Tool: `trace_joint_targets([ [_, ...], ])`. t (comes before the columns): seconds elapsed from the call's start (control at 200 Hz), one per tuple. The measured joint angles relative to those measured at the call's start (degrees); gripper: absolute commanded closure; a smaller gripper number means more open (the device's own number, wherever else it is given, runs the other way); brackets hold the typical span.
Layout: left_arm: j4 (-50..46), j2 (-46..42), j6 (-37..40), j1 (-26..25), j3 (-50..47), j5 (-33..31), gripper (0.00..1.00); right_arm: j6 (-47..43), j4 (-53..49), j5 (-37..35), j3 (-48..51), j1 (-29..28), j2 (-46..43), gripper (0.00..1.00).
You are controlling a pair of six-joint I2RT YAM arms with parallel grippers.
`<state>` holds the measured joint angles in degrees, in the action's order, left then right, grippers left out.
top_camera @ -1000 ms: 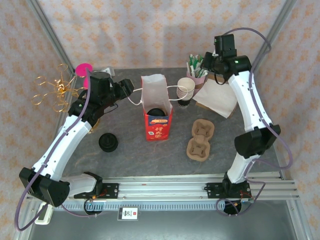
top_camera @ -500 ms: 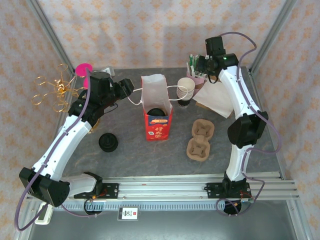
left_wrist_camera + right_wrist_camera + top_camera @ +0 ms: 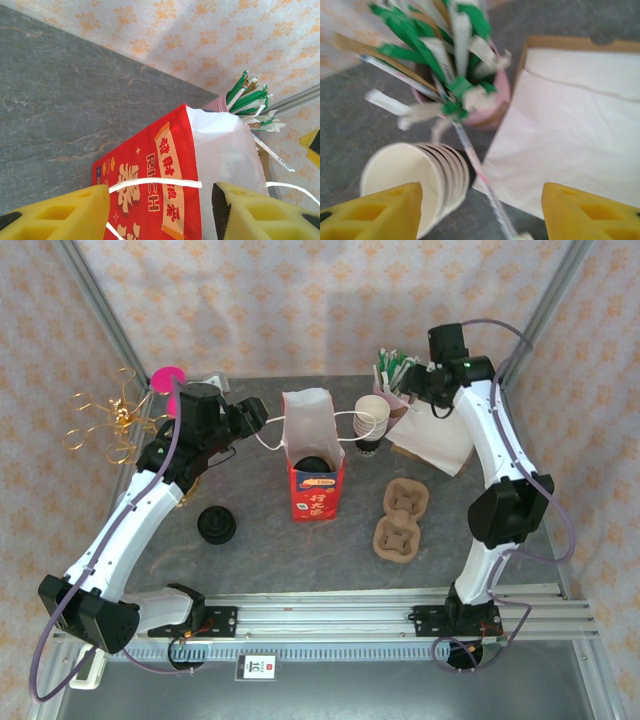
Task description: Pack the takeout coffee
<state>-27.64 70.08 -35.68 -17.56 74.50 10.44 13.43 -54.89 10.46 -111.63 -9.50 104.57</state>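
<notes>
Two claws: both are standing wide, gripping nothing.
Right claw (image 3: 482, 200): is spreading from shut; straw cup (image 3: 492, 102) just ahead, cup stack (image 3: 415, 175) beside its left finger.
Left claw (image 3: 160, 210): is straddling the handle (image 3: 155, 183) of the bag (image 3: 170, 150).
Meaning: probably going for a straw.

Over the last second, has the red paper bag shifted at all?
No. The red paper bag stands in the same spot on the table, just left of the stack of paper cups, as before.

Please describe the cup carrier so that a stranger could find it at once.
Find the red and white paper bag standing in the middle. To its right lies the cup carrier. Nothing else is brown moulded pulp with round hollows.
</notes>
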Motion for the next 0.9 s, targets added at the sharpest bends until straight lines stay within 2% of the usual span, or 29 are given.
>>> trace_joint_targets([
  [0.05,0.0,0.0,0.0,0.0,0.0,0.0,0.42,0.1,0.3,0.5,3.5,0.7,-1.5,0.36],
  [0.225,0.0,0.0,0.0,0.0,0.0,0.0,0.42,1.2,1.9,4.7,12.0,1.6,-4.2,0.49],
  [0.465,0.0,0.0,0.0,0.0,0.0,-0.2,0.42,1.5,5.3,5.6,11.2,1.9,-3.7,0.64],
  [0.536,0.0,0.0,0.0,0.0,0.0,-0.3,0.42,1.4,6.4,5.9,11.0,1.9,-3.5,0.73],
  [0.766,0.0,0.0,0.2,0.0,0.0,-0.4,0.42,1.5,7.5,7.1,10.4,1.9,-3.2,0.93],
  [0.901,0.0,0.0,0.2,0.0,0.0,-0.4,0.42,1.4,7.9,7.7,10.4,1.9,-3.5,1.00],
])
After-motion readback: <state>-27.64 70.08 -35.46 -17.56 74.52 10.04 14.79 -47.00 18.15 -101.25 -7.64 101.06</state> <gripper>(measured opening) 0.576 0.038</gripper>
